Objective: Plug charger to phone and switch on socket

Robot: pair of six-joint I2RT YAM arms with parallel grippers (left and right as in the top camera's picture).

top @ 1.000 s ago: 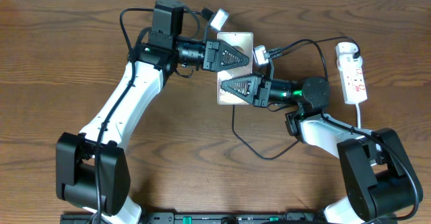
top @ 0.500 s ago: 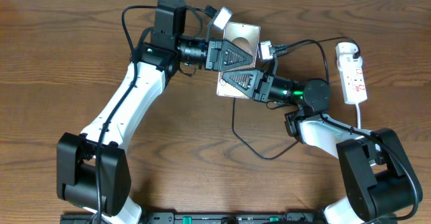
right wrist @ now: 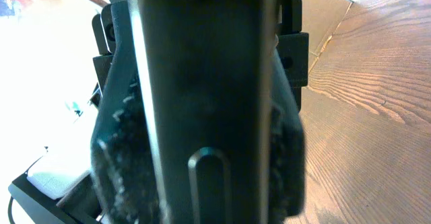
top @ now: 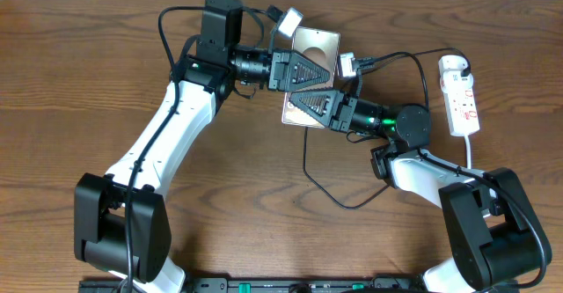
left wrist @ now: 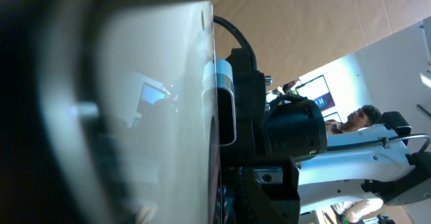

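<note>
Phone (top: 317, 43) sits clamped between left claw (top: 329, 71) and right claw (top: 296, 101).

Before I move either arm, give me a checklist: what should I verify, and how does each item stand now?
1. Hold of the left pincer on the phone: ok, shut on it.
2. The right pincer free to fetch the charger: not ok, it is shut on the phone as well.
3. Connector tip of the charger located: cannot tell, only a loop of cable shows.
4. Port of the phone reachable: cannot tell.
5. The socket apart from both pincers: ok.
6. Switch on the socket: cannot tell.
</note>
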